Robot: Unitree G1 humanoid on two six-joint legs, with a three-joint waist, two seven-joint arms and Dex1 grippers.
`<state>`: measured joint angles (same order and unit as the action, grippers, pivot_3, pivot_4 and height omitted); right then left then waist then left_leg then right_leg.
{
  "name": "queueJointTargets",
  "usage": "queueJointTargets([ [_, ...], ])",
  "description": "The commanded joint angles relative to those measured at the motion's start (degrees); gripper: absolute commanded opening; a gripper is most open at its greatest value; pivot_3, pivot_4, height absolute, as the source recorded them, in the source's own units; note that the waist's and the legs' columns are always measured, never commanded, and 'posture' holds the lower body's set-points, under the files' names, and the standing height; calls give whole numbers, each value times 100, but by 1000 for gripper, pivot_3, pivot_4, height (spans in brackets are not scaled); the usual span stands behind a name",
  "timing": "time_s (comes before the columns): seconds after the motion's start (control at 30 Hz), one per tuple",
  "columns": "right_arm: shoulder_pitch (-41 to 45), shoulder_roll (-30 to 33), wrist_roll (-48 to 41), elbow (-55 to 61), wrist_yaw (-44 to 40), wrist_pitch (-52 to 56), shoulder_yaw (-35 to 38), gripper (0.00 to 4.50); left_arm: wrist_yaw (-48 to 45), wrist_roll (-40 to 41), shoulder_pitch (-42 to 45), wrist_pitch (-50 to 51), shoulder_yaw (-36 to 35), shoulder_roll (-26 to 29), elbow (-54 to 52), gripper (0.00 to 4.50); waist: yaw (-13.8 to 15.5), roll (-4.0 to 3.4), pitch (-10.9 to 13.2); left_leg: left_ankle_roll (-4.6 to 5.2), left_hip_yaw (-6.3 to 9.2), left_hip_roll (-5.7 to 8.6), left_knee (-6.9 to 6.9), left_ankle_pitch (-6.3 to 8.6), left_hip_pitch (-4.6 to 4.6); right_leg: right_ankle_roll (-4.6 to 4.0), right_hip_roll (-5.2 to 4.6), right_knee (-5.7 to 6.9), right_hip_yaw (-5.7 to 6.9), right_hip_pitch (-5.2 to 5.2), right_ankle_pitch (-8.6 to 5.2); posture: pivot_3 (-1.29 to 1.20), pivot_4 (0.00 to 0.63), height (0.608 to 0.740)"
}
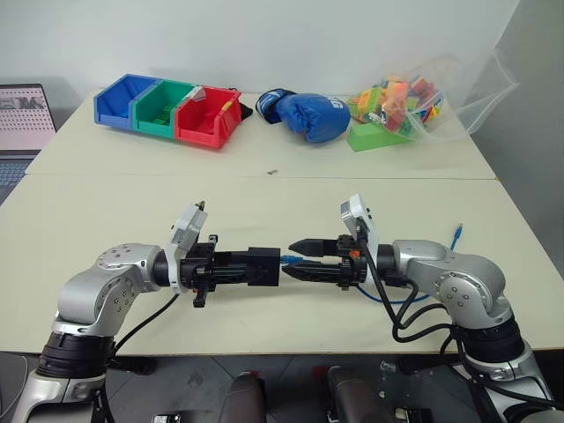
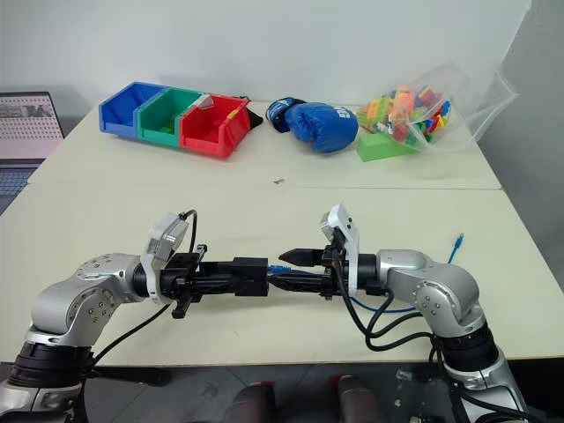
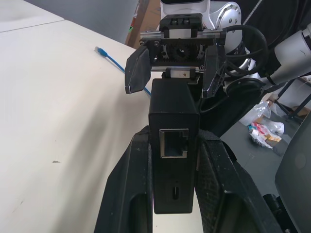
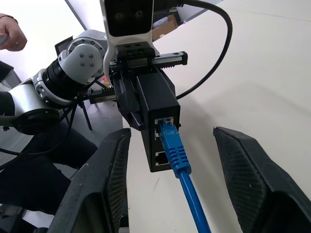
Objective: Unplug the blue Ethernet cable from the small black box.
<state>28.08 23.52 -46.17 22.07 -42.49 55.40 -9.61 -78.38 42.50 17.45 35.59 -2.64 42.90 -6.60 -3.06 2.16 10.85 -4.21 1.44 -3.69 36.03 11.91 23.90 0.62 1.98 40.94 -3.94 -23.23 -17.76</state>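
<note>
Meanwhile, left jaws [image 4: 127, 97] are gripping the box [image 4: 156, 116], cable [image 4: 181, 167] plugged in, while right jaws [image 4: 170, 187] are flanking it open.

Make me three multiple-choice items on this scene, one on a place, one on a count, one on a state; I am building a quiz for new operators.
1. Where is the small matte-black plastic box?
A. Clamped between the left gripper's fingers
B. Lying flat on the table
C. Inside the red bin

2. How many plastic storage bins stand in a row at the far side of the cream table?
A. One
B. Three
C. Five

3. What is the state of the thin bright-blue Ethernet cable?
A. Lying loose, unplugged
B. Plugged into the box, with the right gripper open around it
C. Coiled inside the clear bag

Answers: 1 A, the left wrist view shows both fingers pressed on the box's sides. 2 B, blue, green and red bins stand together. 3 B, the plug sits in a port between spread fingers.
</note>
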Motion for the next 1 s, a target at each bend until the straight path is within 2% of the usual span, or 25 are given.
queueJointTargets([
  [0.03, 103, -43, 15, 62, -61, -139, 16, 2858, -86, 9, -17, -105, -106, 72, -109, 780, -1, 0, 0, 0, 0, 0, 0, 0, 0, 0, 0, 0, 0, 0, 0, 0, 150, 740],
  [0.17, 104, 19, 129, 65, -124, -194, -90, 2858, -57, 22, -16, -97, -112, 58, -121, 780, -1, 0, 0, 0, 0, 0, 0, 0, 0, 0, 0, -1, 1, 0, 0, 0, 150, 740],
  [0.27, 105, -13, 157, 60, -125, -198, -109, 2377, -57, 12, -21, -104, -97, 58, -137, 780, -2, 0, 0, 0, 0, 0, 0, 0, 0, 0, 0, -1, 0, -1, 0, 0, 150, 740],
  [0.33, 111, -38, 160, 41, -125, -192, -99, 1822, -57, 4, -28, -106, -86, 59, -146, 780, -2, 0, 0, 0, 0, 0, -1, 0, 0, 0, 0, -1, 0, -1, 0, 0, 150, 740],
  [0.43, 110, -43, 180, 44, -138, -179, -100, 1336, -52, -1, -44, -108, -85, 64, -165, 780, -2, 0, 0, 0, -1, 0, -1, 0, 0, 0, 0, -1, 0, -1, 0, 0, 150, 740],
  [0.53, 113, -9, 230, 50, -175, -196, -130, 610, -38, -3, -46, -107, -84, 57, -177, 780, -3, 0, 0, 0, 0, 0, -1, 0, 0, 0, 0, -1, 0, -1, 0, 0, 150, 740],
  [0.63, 120, -2, 259, 50, -189, -214, -147, 86, -18, -9, -34, -98, -81, 33, -183, 780, -3, 0, 0, 0, 0, 0, -1, 0, 0, 0, 0, -1, 0, -1, 0, 0, 150, 740],
  [1.0, 101, 120, 425, -21, -301, -269, -170, 62, 17, 39, -36, -38, -141, 25, -183, 780, -3, 0, 0, 0, 0, 0, -1, 0, 0, 0, 0, -2, 0, -1, 0, 0, 150, 740],
])
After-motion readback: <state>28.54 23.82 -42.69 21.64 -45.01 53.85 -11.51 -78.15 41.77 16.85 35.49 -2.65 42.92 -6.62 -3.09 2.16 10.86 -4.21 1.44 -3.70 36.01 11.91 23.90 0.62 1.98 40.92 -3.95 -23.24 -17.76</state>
